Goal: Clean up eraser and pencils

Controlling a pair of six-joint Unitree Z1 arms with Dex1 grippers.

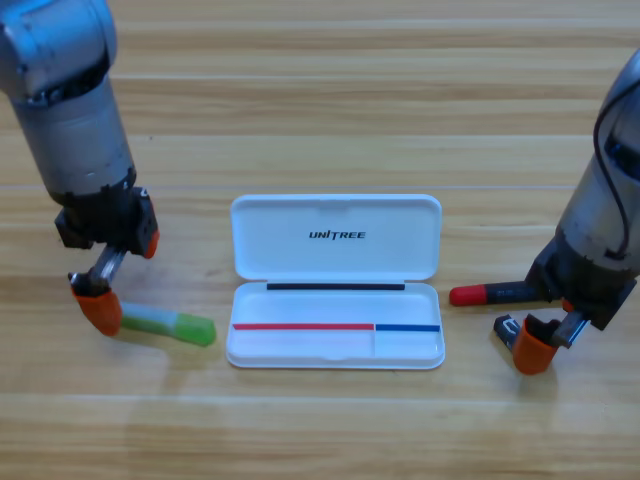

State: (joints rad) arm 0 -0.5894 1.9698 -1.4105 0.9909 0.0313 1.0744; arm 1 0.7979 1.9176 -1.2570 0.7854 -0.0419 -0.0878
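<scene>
Pencils and eraser lie outside the open white case (335,280).
Left hand (100,305) at nine o'clock hovers above the green pencil (170,325); right hand (540,345) at three o'clock reaches the eraser (507,330) beside the red pencil (490,294). Grips: both open, holding nothing.

The only writing that can be read is the brand word "UNITREE", printed in dark capital letters on the inner face of the raised lid of the white case (335,280), at the lid's middle, on the far half of the case. The eraser (507,330), at the right, carries white markings too small to read.
</scene>
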